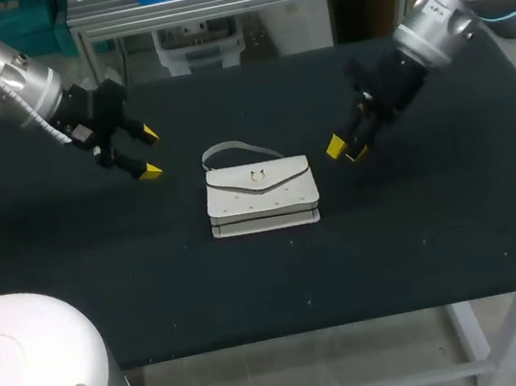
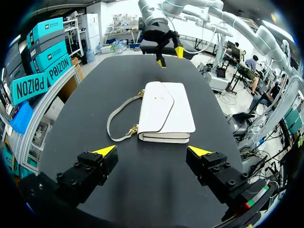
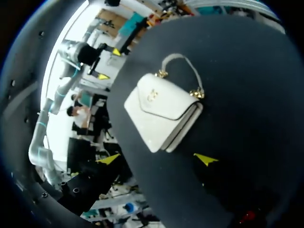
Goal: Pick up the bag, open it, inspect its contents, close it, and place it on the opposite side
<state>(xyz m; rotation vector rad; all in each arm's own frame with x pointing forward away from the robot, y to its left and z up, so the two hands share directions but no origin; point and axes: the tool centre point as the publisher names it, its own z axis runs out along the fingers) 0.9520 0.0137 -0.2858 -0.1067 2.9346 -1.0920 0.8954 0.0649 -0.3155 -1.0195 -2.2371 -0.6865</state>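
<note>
Flanking the white bag (image 1: 260, 195) with left gripper (image 1: 148, 153) and right gripper (image 1: 347, 150) both wide open and empty, needing a low grip on its edge.

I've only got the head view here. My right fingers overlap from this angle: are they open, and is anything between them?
Observer: Open. The right wrist view shows the right gripper with its yellow tips wide apart and nothing between them. The white handbag lies ahead of it.
Operator: How does the strap join the bag? I can't make that out.
Observer: In the left wrist view the strap ends in gold-coloured fittings, one at each end of the bag's top edge.
</note>
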